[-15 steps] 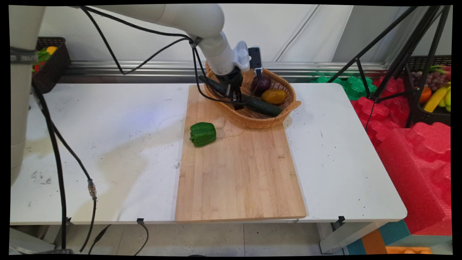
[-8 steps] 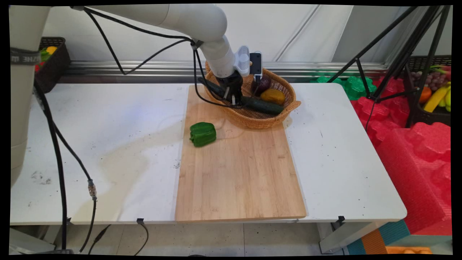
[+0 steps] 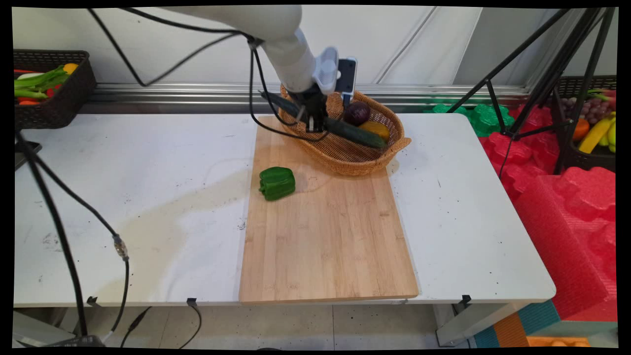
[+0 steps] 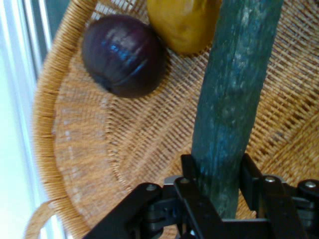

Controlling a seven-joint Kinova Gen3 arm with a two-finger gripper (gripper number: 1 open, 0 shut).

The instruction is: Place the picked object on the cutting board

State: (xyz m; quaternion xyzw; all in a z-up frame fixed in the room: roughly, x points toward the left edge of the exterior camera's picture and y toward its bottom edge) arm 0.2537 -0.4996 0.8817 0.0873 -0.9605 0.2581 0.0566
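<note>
Green bell pepper (image 3: 277, 183) sat on the bamboo cutting board (image 3: 328, 231) at its 10 o'clock corner, well apart from the black two-finger gripper (image 3: 312, 124). Gripper was over the oval wicker basket (image 3: 347, 160), jaws closed on the long dark-green cucumber (image 3: 345, 130), gripped near mid-length. Cucumber's long axis ran 10-to-4 o'clock across the basket; purple onion (image 3: 356, 113) and yellow-brown potato (image 3: 375, 128) lay just beside it at 2 o'clock.
</note>
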